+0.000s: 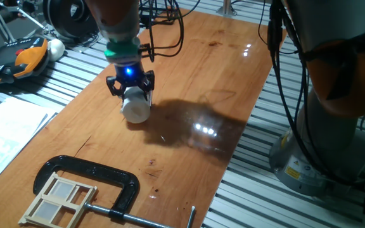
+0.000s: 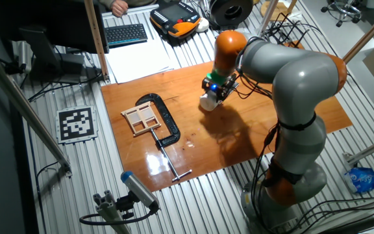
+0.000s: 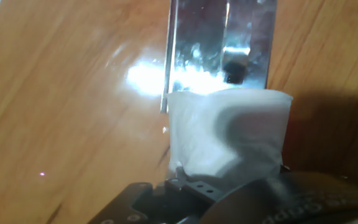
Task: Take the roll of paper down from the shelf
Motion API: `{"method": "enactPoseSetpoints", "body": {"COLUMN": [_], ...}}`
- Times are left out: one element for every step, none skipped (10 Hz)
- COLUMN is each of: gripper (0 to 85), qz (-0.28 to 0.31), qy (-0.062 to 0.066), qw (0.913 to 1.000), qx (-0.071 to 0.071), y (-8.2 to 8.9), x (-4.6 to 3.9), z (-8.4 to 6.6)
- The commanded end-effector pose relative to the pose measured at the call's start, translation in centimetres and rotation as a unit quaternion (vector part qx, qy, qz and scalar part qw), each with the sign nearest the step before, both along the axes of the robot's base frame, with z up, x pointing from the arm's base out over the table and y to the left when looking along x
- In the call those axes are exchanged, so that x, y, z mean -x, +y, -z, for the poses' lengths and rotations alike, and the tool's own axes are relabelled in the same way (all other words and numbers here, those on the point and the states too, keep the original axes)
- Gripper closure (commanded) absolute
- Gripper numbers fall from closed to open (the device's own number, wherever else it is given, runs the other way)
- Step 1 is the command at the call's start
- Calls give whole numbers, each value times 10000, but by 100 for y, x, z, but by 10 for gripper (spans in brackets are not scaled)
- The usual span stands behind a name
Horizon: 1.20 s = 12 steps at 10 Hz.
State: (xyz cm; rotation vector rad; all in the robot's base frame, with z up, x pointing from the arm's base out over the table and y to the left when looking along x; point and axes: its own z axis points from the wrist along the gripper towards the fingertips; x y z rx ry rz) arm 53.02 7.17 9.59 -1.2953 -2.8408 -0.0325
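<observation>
1. A black metal C-clamp [image 1: 100,180] around a small pale wooden frame [image 1: 59,199] is seen near the desk's [image 1: 195,82] front corner.
2. The small white cylindrical roll of paper [image 1: 136,106] is held clenched in the black two-finger gripper [image 1: 130,88], close above the brown wooden desk, towards its left edge.
3. A shiny metal plate [image 3: 219,46] is seen beyond the roll in the hand view.

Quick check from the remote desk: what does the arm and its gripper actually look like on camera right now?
The arm has bulky rounded silver-grey links with orange joint bands. Its wrist carries a teal-green ring above a glowing blue light. The gripper is small and black, with two short fingers. Black cables loop along the arm and hang by its base.
</observation>
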Motion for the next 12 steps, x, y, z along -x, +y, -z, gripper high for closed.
{"method": "enactPoseSetpoints", "body": {"gripper": [850, 850, 850, 850, 850, 850, 850, 850, 680, 680, 510, 510], "qz": [-921, -1326, -1659, -2028, -2259, -2401, -2572, -2786, -2976, -3174, -3298, -3451], "qy": [3, 22, 11, -12, -45, -55, -69, -80, -109, -85, -101, -124], "qw": [9957, 9912, 9861, 9792, 9741, 9707, 9663, 9604, 9545, 9479, 9436, 9377], "qx": [-45, -46, -4, 40, 52, 83, 69, 69, 115, 243, 288, 377], "y": [19, 50, 69, 82, 109, 145, 159, 159, 160, 163, 164, 166], "x": [2, 9, 19, 29, 63, 104, 122, 122, 122, 122, 124, 123], "z": [13, 42, 76, 124, 160, 179, 176, 179, 184, 180, 174, 165]}}
